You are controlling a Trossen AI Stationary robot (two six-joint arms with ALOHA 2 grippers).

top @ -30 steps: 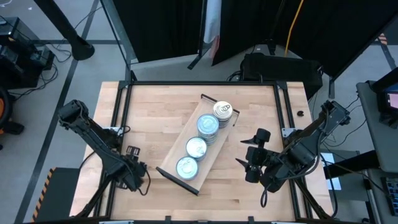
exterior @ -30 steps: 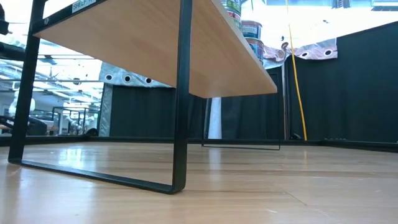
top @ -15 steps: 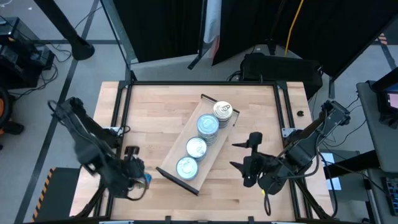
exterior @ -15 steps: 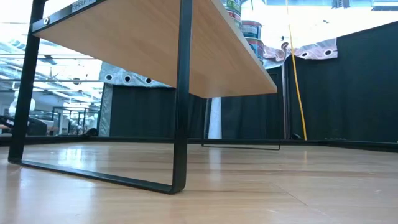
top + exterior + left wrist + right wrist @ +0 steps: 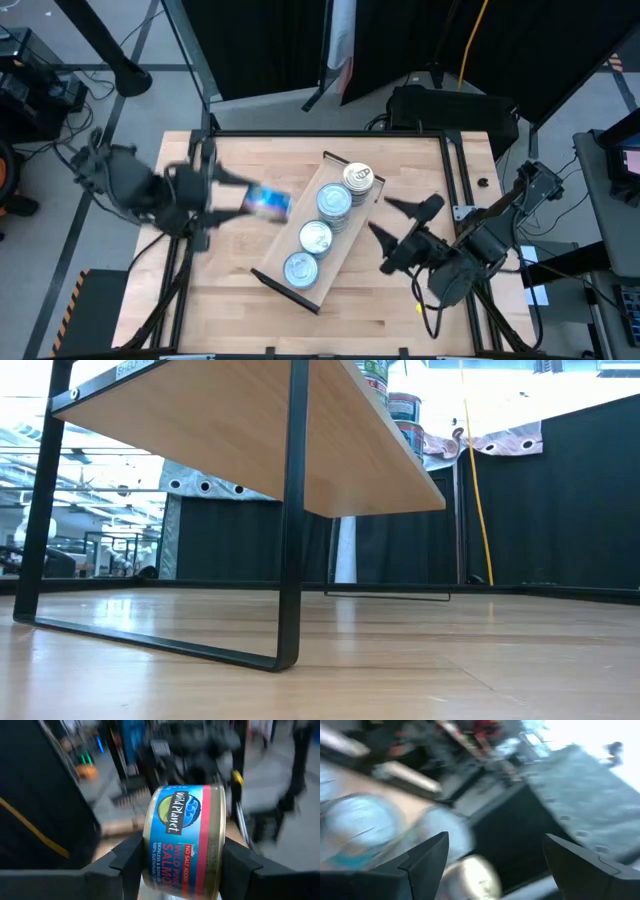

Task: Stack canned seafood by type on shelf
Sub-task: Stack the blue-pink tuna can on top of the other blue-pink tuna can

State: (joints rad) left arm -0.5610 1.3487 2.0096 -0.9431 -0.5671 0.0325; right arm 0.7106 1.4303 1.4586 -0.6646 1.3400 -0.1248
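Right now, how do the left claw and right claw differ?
The left claw is shut on a blue-labelled round salmon tin, carried above the tabletop left of the long light wooden shelf. The right claw is open and empty, on the shelf's right side. Both are dark two-finger claws off the table.

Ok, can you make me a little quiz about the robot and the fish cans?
1. True or false: the left tool holds a blue-labelled salmon tin.
2. How many stacks or single tins stand in a row on the shelf? A) two B) four C) six
3. Fill in: the right tool is ____ and holds nothing.

Key: 1 true; 2 B; 3 open.
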